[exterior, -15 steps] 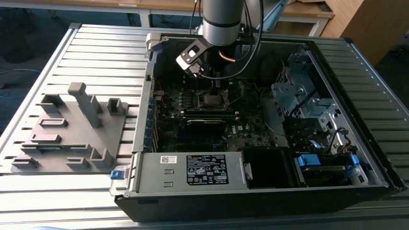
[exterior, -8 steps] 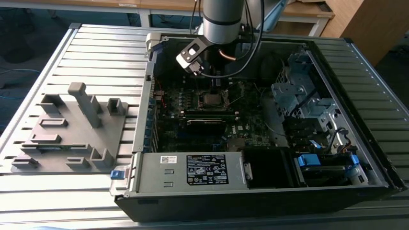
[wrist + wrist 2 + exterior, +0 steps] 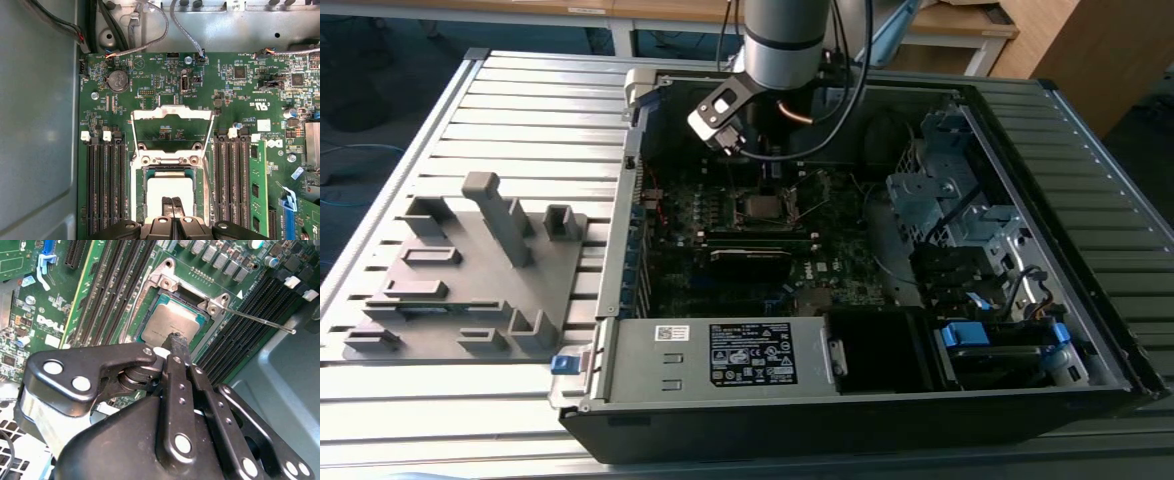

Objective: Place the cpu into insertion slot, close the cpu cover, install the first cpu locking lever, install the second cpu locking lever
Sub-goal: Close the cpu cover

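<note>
Exterior view: a black open-sided PC tower case point(image 3: 881, 400) lies flat on a grey slatted metal table point(image 3: 520, 110), taking the centre of the frame and the exterior view's right. A grey plastic fixture w/ upright posts point(image 3: 467, 270) sits on the table at the exterior view's left, well apart from the case. The silver-grey robot arm point(image 3: 781, 40) comes down from the upper middle of the frame into the case, above the green motherboard point(image 3: 861, 292). In the second wrist view the black metal gripper point(image 3: 177, 341) has its two fingers pressed together w/ nothing between them, tip right at the face of the cpu point(image 3: 167, 322), a small thin square chip w/ a silvery metal face. Contact vs. a hair above: can't tell. The cpu lies flat inside the insertion slot point(image 3: 150, 315), the small square socket w/ a thin silvery rim, set between banks of long black memory slots point(image 3: 105, 185). In the first wrist view the cpu cover point(image 3: 172, 112), a thin silvery square frame plate w/ a big central window, is swung open off the slot, green board visible through the window. A thin silvery wire locking lever point(image 3: 260, 321) sticks out sideways from one slot corner, unlatched, over the memory slots. A round silver coin battery point(image 3: 119, 80) sits on the board beyond the cover.
</note>
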You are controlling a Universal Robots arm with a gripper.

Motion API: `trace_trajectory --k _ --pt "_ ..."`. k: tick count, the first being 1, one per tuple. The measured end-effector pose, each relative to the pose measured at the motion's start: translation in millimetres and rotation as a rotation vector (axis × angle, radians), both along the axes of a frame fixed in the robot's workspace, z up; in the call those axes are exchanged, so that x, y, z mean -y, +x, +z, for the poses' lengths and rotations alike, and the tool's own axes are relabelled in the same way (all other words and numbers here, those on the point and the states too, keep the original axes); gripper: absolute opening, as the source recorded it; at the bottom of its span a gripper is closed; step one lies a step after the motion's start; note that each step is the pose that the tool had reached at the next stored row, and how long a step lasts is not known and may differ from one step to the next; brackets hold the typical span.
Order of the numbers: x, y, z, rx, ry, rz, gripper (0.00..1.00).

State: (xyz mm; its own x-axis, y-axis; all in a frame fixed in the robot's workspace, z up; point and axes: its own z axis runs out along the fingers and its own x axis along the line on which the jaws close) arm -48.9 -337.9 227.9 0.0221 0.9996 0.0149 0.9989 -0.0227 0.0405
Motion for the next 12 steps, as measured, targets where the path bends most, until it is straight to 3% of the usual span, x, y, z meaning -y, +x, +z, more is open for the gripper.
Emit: trace_trajectory --k 12 --pt "-0.1 0.0 3.8 0.0003 0.0006 0.0 0.11"
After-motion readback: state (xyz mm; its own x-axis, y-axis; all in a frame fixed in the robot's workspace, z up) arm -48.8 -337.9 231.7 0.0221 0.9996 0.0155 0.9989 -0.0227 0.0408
